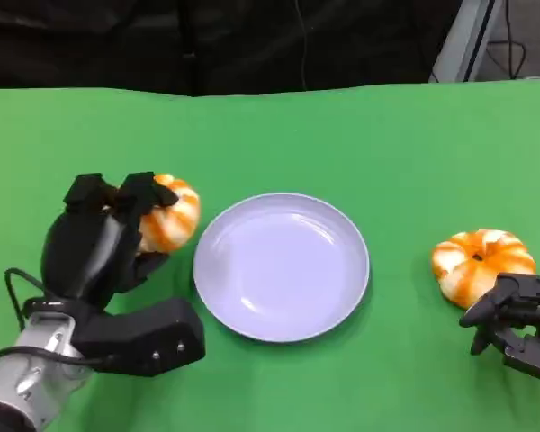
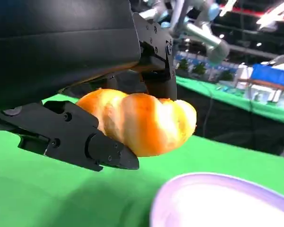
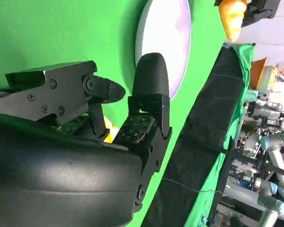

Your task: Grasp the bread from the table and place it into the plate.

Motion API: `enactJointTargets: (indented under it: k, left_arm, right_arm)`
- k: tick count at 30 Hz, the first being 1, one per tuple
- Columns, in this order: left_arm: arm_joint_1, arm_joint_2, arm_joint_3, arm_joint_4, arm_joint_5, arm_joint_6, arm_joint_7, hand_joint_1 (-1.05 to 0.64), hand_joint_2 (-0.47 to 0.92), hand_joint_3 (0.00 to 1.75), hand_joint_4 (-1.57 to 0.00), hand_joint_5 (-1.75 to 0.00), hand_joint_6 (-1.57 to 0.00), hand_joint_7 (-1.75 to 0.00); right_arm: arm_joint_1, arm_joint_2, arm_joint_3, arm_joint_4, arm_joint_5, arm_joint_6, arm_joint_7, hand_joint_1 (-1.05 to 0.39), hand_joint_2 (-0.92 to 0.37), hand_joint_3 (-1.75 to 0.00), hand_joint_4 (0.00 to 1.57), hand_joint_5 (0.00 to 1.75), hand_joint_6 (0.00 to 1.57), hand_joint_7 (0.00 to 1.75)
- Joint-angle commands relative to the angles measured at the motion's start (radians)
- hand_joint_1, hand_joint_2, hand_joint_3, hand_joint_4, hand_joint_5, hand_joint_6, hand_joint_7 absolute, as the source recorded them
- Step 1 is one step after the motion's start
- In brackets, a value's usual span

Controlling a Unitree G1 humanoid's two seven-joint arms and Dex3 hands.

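- No text, label, brand, number or sign can be read in any of the three views.
- The far background at the upper right of the left wrist view is too blurred to show any lettering.
- The background at the right edge of the right wrist view is likewise too small and blurred to read.
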Motion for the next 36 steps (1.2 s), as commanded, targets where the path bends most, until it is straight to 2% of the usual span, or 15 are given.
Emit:
enactJointTargets:
  k: [1, 15, 21, 36]
  left_arm:
    - [0.028, 0.004, -0.006, -0.055, 0.017, 0.002, -0.024, -0.07, 0.92, 0.33, -0.20, -1.62, -0.27, -1.40]
    - [0.033, -0.051, -0.037, -0.147, 0.044, 0.000, -0.074, -0.07, 0.92, 0.23, -0.17, -1.66, -0.26, -1.42]
    - [0.018, -0.089, -0.047, -0.142, 0.054, 0.000, -0.084, -0.05, 0.92, 0.29, -0.21, -1.63, -0.29, -1.40]
    - [-0.052, -0.151, -0.072, -0.038, 0.055, -0.028, -0.105, -0.05, 0.92, 0.25, -0.23, -1.61, -0.30, -1.38]
  right_arm:
    - [-0.001, -0.007, -0.003, 0.000, 0.005, 0.003, -0.003, 0.06, -0.89, -0.51, 0.86, 1.38, 0.96, 0.90]
    - [-0.001, -0.003, -0.004, 0.000, 0.011, -0.004, 0.008, 0.06, -0.89, -0.52, 0.86, 1.37, 0.96, 0.87]
    - [-0.001, -0.002, -0.004, -0.001, 0.011, 0.010, 0.008, 0.05, -0.88, -0.52, 0.86, 1.37, 0.96, 0.86]
    - [-0.001, -0.005, 0.003, 0.001, -0.009, -0.007, -0.016, 0.05, -0.88, -0.53, 0.86, 1.37, 0.97, 0.86]
